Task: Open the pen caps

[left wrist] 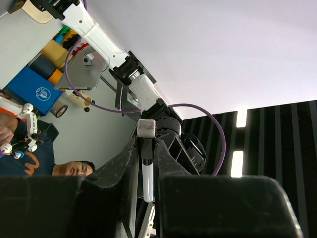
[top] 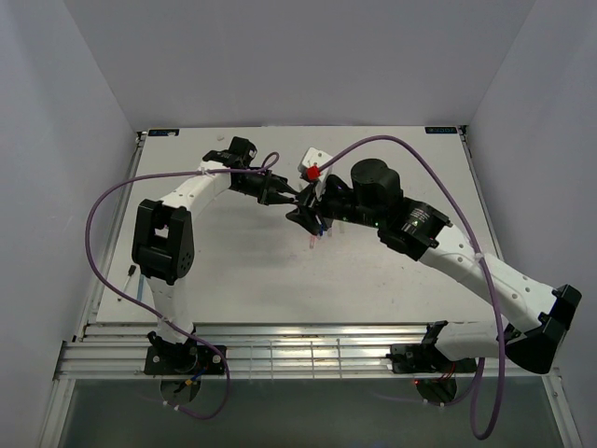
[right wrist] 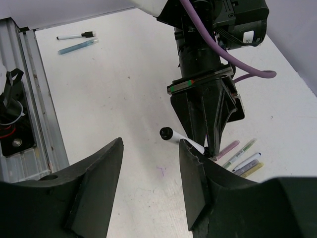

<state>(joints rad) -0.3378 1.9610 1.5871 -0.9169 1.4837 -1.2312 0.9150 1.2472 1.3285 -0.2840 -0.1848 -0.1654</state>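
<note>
My left gripper (right wrist: 208, 147) points sideways over the table, shut on a white pen (right wrist: 185, 141). The pen's black cap (right wrist: 166, 133) sticks out toward my right gripper (right wrist: 151, 144). That gripper is open, and the cap sits just past its fingertips, near the right-hand finger (right wrist: 194, 178), not gripped. In the left wrist view the white pen barrel (left wrist: 146, 173) is pinched between the left fingers (left wrist: 126, 168). From above, both grippers meet mid-table, the left gripper (top: 287, 198) facing the right gripper (top: 312, 220). More pens, pink (right wrist: 228, 148), green (right wrist: 241, 150), white (right wrist: 246, 162) and yellow (right wrist: 252, 170), lie on the table (right wrist: 114, 99).
Two more pens, a white one with a black cap (right wrist: 77, 35) and a blue one (right wrist: 78, 45), lie near the table's left edge by the metal rail (right wrist: 34, 99). Purple cables (top: 103, 205) loop off both arms.
</note>
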